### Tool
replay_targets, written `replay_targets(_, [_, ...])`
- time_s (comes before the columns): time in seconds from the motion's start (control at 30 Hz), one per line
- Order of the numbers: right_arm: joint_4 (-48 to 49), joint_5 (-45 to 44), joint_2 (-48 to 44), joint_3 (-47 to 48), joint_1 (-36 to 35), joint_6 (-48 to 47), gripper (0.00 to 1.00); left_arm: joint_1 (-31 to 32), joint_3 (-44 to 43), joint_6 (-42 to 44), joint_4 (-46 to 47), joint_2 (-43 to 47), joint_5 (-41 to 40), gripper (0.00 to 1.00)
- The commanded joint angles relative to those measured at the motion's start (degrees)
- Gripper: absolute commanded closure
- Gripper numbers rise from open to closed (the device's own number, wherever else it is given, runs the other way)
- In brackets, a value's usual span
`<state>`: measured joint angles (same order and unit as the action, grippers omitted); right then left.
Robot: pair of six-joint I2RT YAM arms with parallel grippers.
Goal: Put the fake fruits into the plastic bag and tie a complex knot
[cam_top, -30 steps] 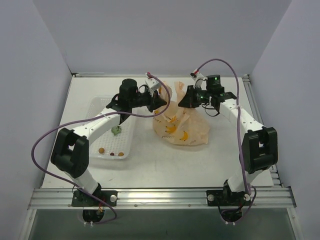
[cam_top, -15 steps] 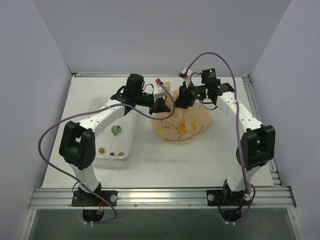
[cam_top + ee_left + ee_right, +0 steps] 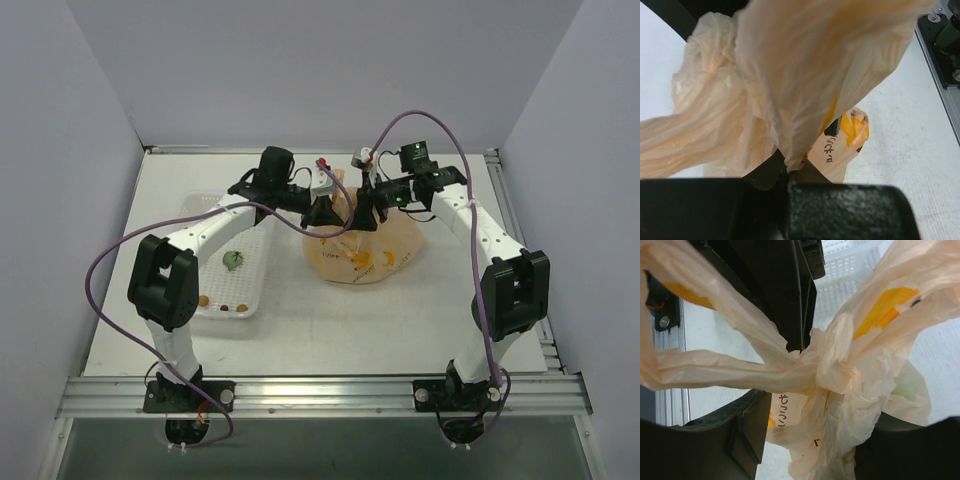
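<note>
**Top view:** bag on table, right of tray, midway between the arms. Left gripper and right gripper meet over its gathered top, equally near.

**Left wrist view:** jaws clenched on one handle strip, which runs up and away from them. Knot lies up-left of the grip.

**Right wrist view:** jaws released, standing apart either side of the knot, which sits directly ahead between them. One tail stretches leftward, crosswise to the jaws. Fruits judged inside: only a faint green shape shows through.
</note>
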<state>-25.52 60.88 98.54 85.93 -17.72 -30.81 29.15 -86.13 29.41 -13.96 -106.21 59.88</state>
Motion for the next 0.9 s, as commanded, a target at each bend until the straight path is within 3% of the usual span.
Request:
replay_targets(0.0, [-1.6,2.3,-1.5,2.5,-1.0,-2.2,0.53,0.5,-3.5,1.5,-1.0,-0.7,2.8,1.00])
replay_targets(0.03, [-1.6,2.3,-1.2,2.9,-1.0,-1.9,0.59,0.9,-3.6,1.8,-1.2,-0.7,2.8,1.00])
replay_targets(0.07, [-1.6,2.4,-0.8,3.4,-1.1,-1.5,0.75,1.1,-4.0,2.1,-1.5,-0.8,2.8,0.98])
replay_targets(0.1, [-1.6,2.3,-0.2,4.3,-1.0,-0.7,0.83,1.2,-4.0,2.0,-1.9,-1.0,2.8,0.96])
replay_targets(0.17, [-1.6,2.7,-0.2,4.4,-0.7,-0.4,1.00,1.2,-3.6,1.9,-2.2,-0.8,2.5,0.85])
replay_targets(0.37, [-1.6,2.5,-0.8,3.4,0.7,0.0,1.00,-0.1,-1.2,0.7,-3.0,3.0,0.1,0.54])
replay_targets(0.47, [-1.6,2.7,-1.1,2.8,1.3,1.2,1.00,-1.3,0.3,-1.4,-3.0,5.7,-0.7,0.49])
replay_targets(0.57, [-1.6,3.0,-1.3,2.1,1.5,1.4,1.00,-2.0,2.1,-2.9,-2.0,9.2,-1.8,0.49])
replay_targets(0.63, [-1.5,3.4,-1.4,1.8,1.5,1.5,1.00,-2.2,3.7,-5.0,0.1,10.5,-2.0,0.54])
replay_targets(0.7, [-1.5,3.5,-1.4,1.6,1.3,1.9,1.00,-2.0,4.7,-7.4,5.4,11.6,-2.2,0.63])
replay_targets(0.87, [-1.5,3.8,-0.9,2.1,0.6,2.3,1.00,-1.5,3.0,-17.7,16.1,8.4,-2.8,0.68])
